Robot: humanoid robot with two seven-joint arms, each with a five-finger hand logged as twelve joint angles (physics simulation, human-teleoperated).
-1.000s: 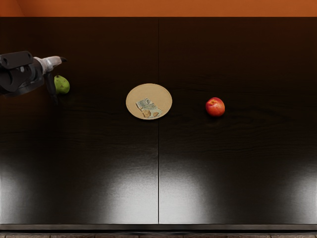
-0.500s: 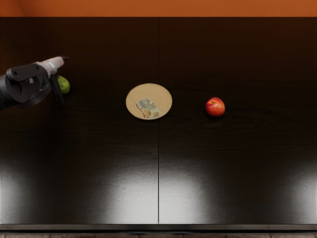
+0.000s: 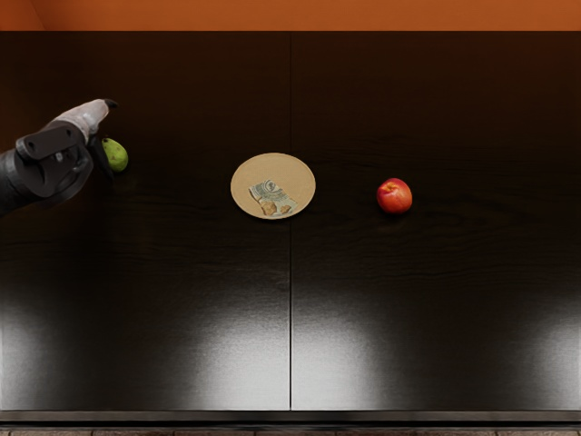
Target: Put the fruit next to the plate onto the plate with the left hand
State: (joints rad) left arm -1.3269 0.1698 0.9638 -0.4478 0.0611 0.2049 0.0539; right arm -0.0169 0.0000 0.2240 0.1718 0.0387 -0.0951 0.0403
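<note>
**Dark table: left hand at the green fruit, nothing lifted yet**

Dark glossy table (image 3: 182, 300) under an orange wall strip (image 3: 290, 14); one seam runs down the middle of the top.

Far left: the left arm (image 3: 41, 168) comes in from the left edge. The left hand (image 3: 89, 120) sits just above and left of the green fruit (image 3: 115, 154), overlapping its left side in the head view. Hand parts are dark against the dark top, so I cannot tell whether the hand is spread or closed, or whether it touches the fruit.

Change over the last second: the forearm has swung lower and more slanted, and the hand has shifted slightly. The green fruit has not moved from its spot on the table. Judgement: still approaching or adjusting the grasp, with no lift begun.

Centre: tan plate (image 3: 289, 173) with a small printed picture (image 3: 271, 197) on it, unmoved. No fruit on it. It lies well apart from the green fruit.

Right of the plate: red fruit (image 3: 394, 195), also unmoved, and nearer the plate than the green one. Note: by the task wording the red fruit may be the intended one, though the hand is working at the green.

Right arm not in view.

Next needs a secure hold, then a long carry rightward to the plate.
</note>
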